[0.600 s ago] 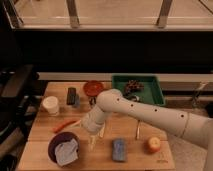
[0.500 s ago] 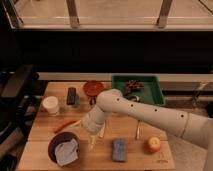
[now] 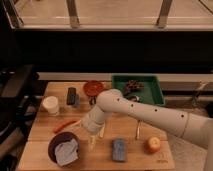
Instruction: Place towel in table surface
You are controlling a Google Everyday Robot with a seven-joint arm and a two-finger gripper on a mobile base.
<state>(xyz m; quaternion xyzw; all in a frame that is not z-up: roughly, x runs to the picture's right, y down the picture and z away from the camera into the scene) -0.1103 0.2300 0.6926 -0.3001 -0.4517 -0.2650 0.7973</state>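
You are lining up for the pick, judging by the layout: the towel (image 3: 66, 152) is lying crumpled inside the purple bowl (image 3: 52, 145) at the lower left of the frame, not yet on the table surface (image 3: 120, 122). The gripper (image 3: 97, 136) is hanging just right of the bowl, low over the planks, with its fingers spread apart and nothing between them. You should be bringing it left until it is centring over a raised fold of the cloth, then coming straight down, so the fingers are pinching fabric only and not catching the bowl's rim. Be lifting until the cloth is hanging clear of the rim, or the bowl is likely to be dragged along. For the drop, you are probably best aiming at the bare wood between the bowl and the blue sponge (image 3: 119, 149), keeping off the orange-red item (image 3: 65, 125) above the bowl.
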